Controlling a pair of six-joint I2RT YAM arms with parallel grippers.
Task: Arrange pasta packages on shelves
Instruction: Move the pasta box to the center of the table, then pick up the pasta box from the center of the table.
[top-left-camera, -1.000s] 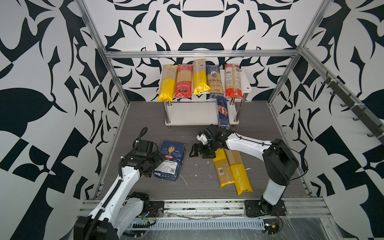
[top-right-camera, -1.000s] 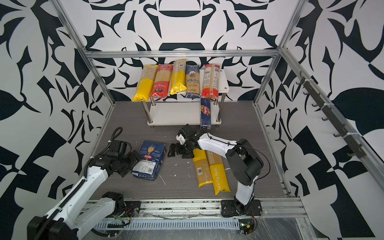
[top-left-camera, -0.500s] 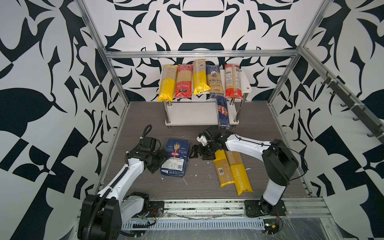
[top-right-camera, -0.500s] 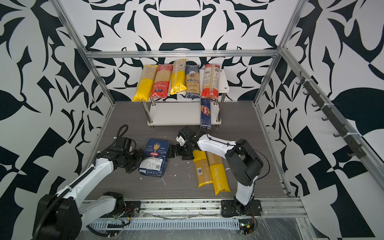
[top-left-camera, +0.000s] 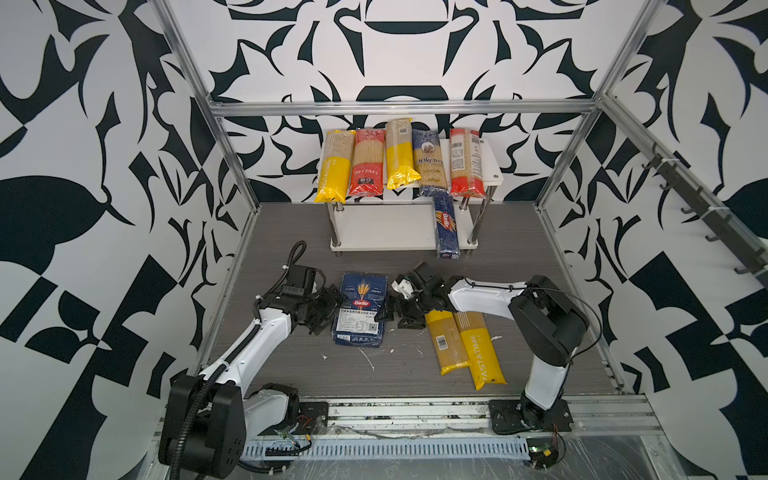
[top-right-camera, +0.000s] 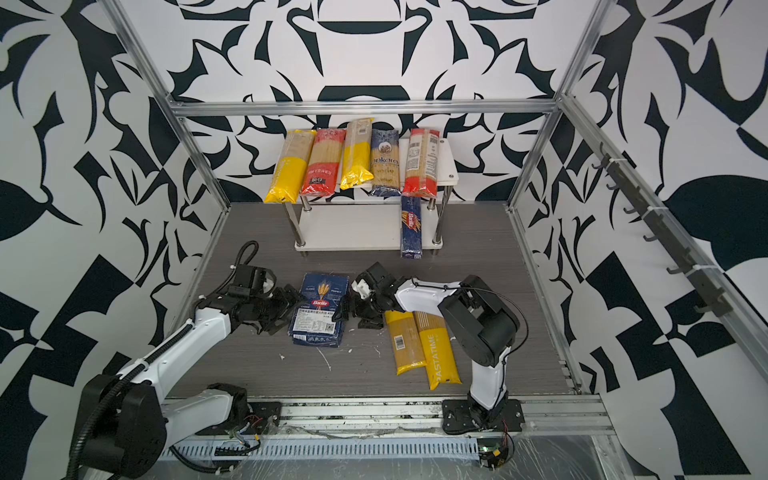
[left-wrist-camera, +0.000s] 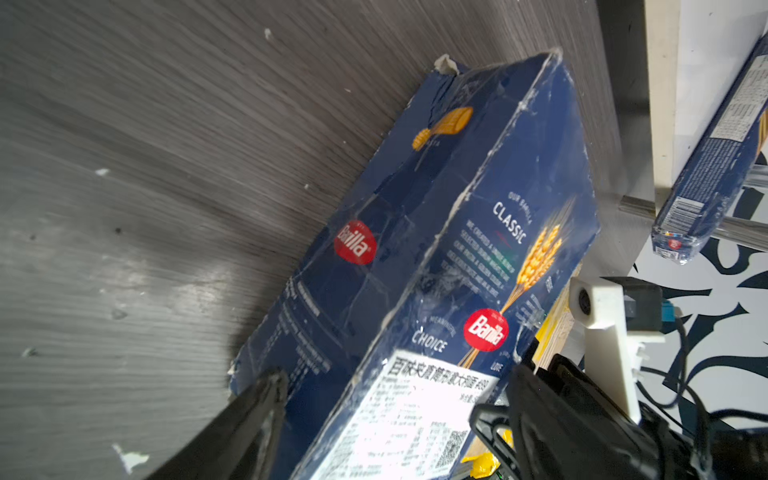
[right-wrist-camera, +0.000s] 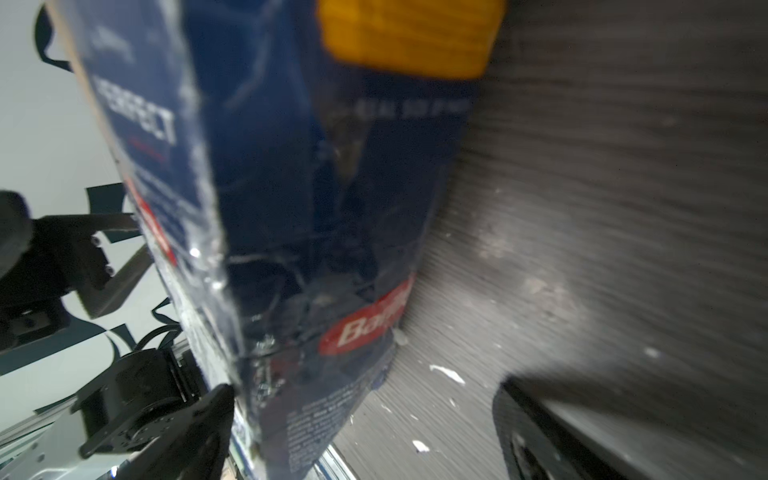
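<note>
You've got the wide Barilla pack (top-left-camera: 360, 309) lying flat on the counter (top-left-camera: 291, 224), label up, in front of the shelves (top-left-camera: 382, 232) and well apart from them. The left tool (top-left-camera: 326, 309) is at one long edge of the pack and the right tool (top-left-camera: 395, 309) at the opposite edge, both low on the counter.

Right tool is released. In the right wrist view the pack's edge sits between the jaws, and one finger (right-wrist-camera: 561, 436) is clear of it with bare counter showing in between.

Left tool has its jaws spread around the pack's edge. One finger (left-wrist-camera: 249, 428) sits right at the lower corner of the pack's side face, but you can't tell whether it's pinching yet.

Five spaghetti bags (top-left-camera: 398, 160) lie side by side on the shelves' top board, ends hanging over the front. The slim Barilla box (top-left-camera: 446, 228) is on the lower board, its near end poking past the front edge. Two yellow bags (top-left-camera: 451, 345) lie touching on the counter in front of the shelves, just beside the right tool.
</note>
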